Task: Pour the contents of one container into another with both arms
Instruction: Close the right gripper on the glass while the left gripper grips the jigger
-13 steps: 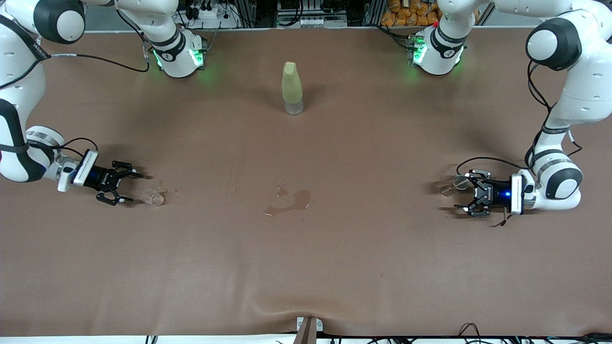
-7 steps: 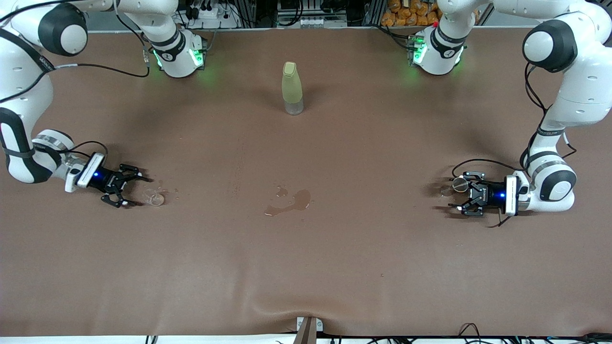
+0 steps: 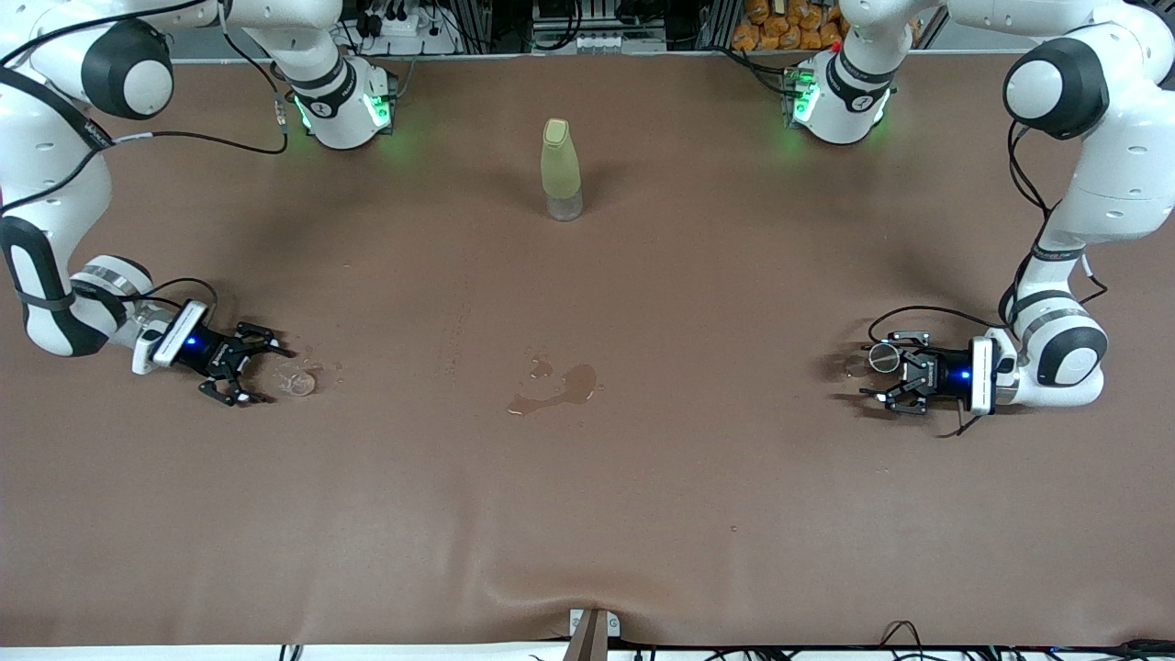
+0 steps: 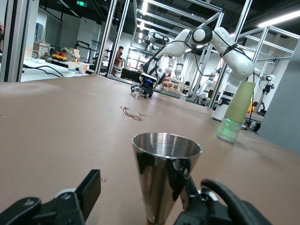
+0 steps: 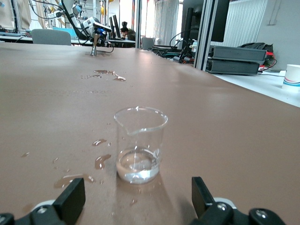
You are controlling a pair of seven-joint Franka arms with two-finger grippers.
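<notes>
Since a second ago the right gripper (image 3: pixel 246 375) has moved a little toward the glass beaker (image 3: pixel 298 379) and lower, and the left gripper (image 3: pixel 883 375) has narrowed its jaws around the metal cup (image 3: pixel 883 356). The brown table (image 3: pixel 643 514) lies bare across its wide middle and along the edge nearest the front camera, apart from a small puddle (image 3: pixel 558 387) midway between the two grippers and some droplets (image 5: pixel 101 161) by the beaker. A pale yellow bottle (image 3: pixel 560 170) stands upright, farther from the front camera than the puddle and between the two arm bases. The right arm bends down from its base and lies low over the table, its wrist level and the gripper pointing at the beaker; its fingers (image 5: pixel 70 200) are spread wide on either side and clear of the glass, which stands upright with a little liquid in the bottom. The left arm folds down at its own end of the table, wrist level. In the left wrist view its fingers (image 4: pixel 84 194) flank the cone-shaped metal cup (image 4: pixel 165 173), which stands upright; one finger is against the cup and the other is still apart, so the jaws are partly closed and no firm hold shows.
</notes>
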